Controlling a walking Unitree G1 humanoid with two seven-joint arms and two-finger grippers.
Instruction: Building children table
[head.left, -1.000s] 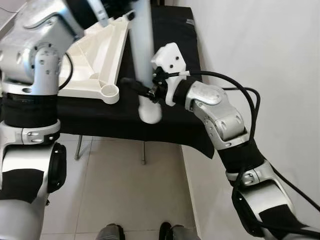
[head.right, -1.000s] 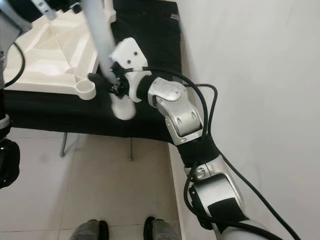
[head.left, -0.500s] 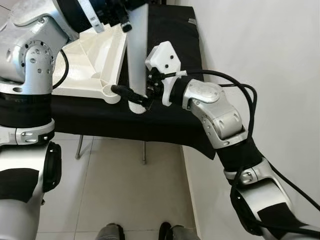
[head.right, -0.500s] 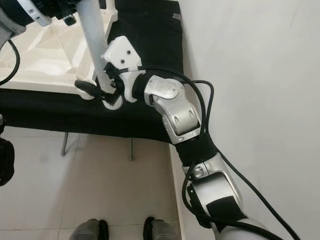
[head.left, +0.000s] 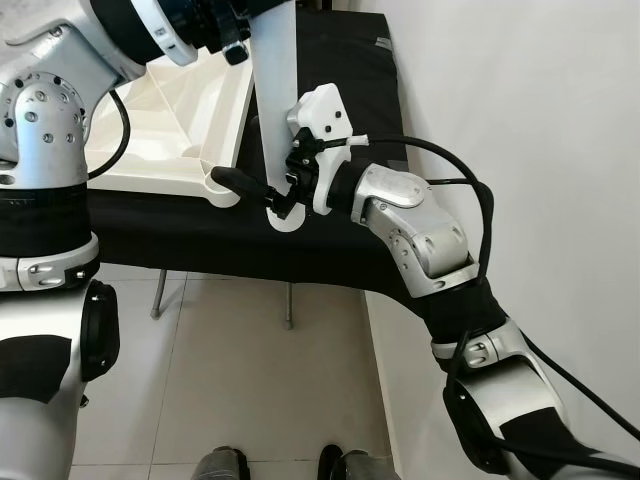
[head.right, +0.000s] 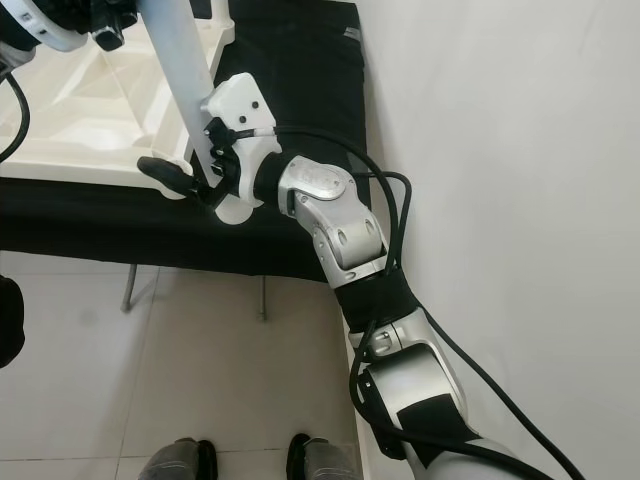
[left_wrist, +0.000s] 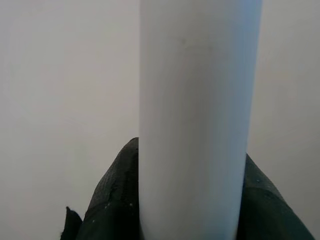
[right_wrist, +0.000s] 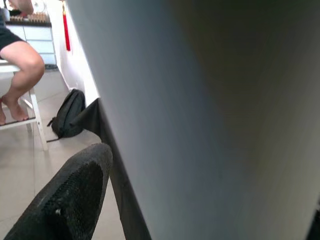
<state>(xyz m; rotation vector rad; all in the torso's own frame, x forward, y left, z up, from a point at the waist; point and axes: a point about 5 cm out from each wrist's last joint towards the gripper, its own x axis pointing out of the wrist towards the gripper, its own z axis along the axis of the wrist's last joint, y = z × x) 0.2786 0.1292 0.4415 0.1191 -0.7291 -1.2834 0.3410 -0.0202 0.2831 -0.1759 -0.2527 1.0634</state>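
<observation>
My head's two eyes look steeply down, sharing the black-draped table (head.left: 330, 250) and tiled floor (head.right: 200, 370). Each wrist camera presses close against the white round plastic table leg (left_wrist: 195, 125).

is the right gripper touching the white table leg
Touching. In the left eye view the right gripper has its black fingers around the lower end of the white table leg, pressed against it.

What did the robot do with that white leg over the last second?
Both hands swung the white leg leftward, bringing its lower end close beside the corner socket of the tabletop. The right hand has stayed around the lower end and the left hand near the top. The tabletop has not moved.
</observation>
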